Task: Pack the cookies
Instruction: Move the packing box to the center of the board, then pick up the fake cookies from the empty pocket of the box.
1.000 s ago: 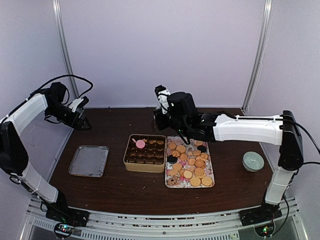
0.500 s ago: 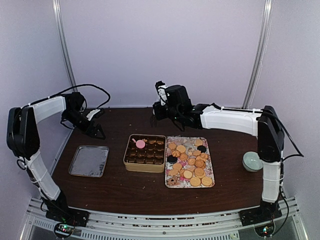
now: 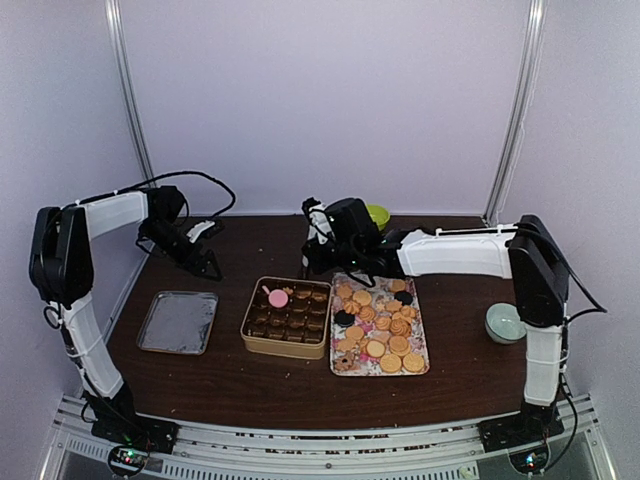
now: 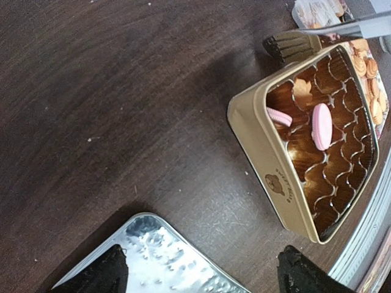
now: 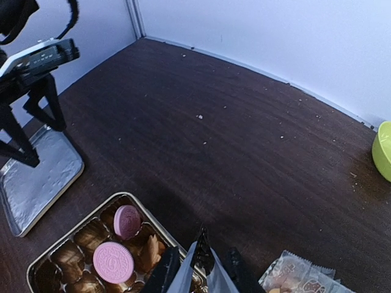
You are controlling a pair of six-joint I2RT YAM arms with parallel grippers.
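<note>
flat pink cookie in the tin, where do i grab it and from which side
Probably pinch the flat pink cookie across its rim, coming straight down from above: it lies face up on top of the cups, and the tin walls block a sideways approach.

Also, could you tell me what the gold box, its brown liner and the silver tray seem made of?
The gold rectangular box looks like thin painted metal: rolled rim, satin sheen, printed bear emblem. Its brown liner seems glossy moulded plastic, going by the stiff, joined cups. The silver rectangular tray looks like bare metal with a dimpled, reflective finish.
</note>
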